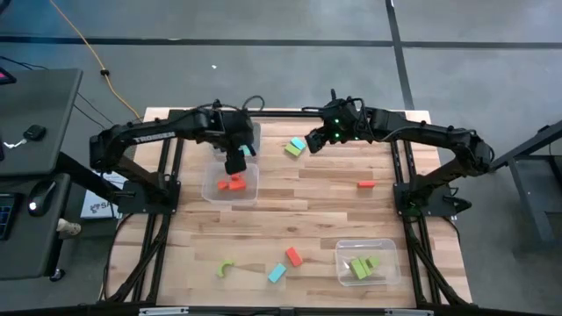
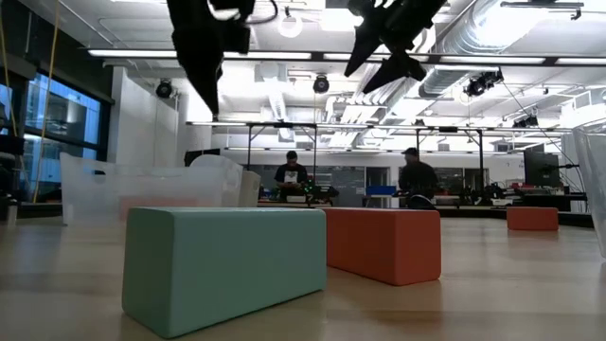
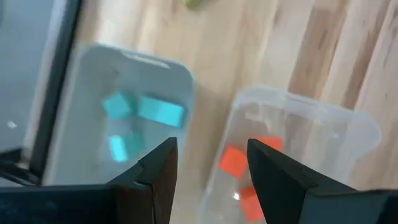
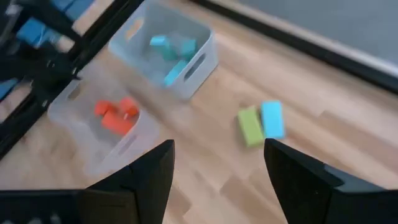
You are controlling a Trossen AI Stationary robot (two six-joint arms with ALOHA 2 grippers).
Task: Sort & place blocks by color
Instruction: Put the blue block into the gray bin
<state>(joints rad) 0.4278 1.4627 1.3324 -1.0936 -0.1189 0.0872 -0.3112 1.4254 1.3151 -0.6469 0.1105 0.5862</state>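
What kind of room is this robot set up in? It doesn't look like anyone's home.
Probably a robotics lab or open workshop: exposed ceiling ducts and strip lights overhead, people at equipment benches behind, and a wooden table on a bare concrete floor.

I note three clear plastic bins on the wooden table point(image 1: 325, 211). One bin point(image 1: 230, 186) sits directly beneath the left pincer; a second, whiter bin point(image 4: 186, 68) is just behind it, toward the table's far edge. The third bin point(image 1: 367, 262) stands well apart from the right pincer, at the near right corner. Off the table, left of the left pincer, I see a dark desk point(image 1: 35, 105) and a yellow cable point(image 1: 88, 48) on the floor. Behind, two people point(image 2: 292, 170) sit at benches.
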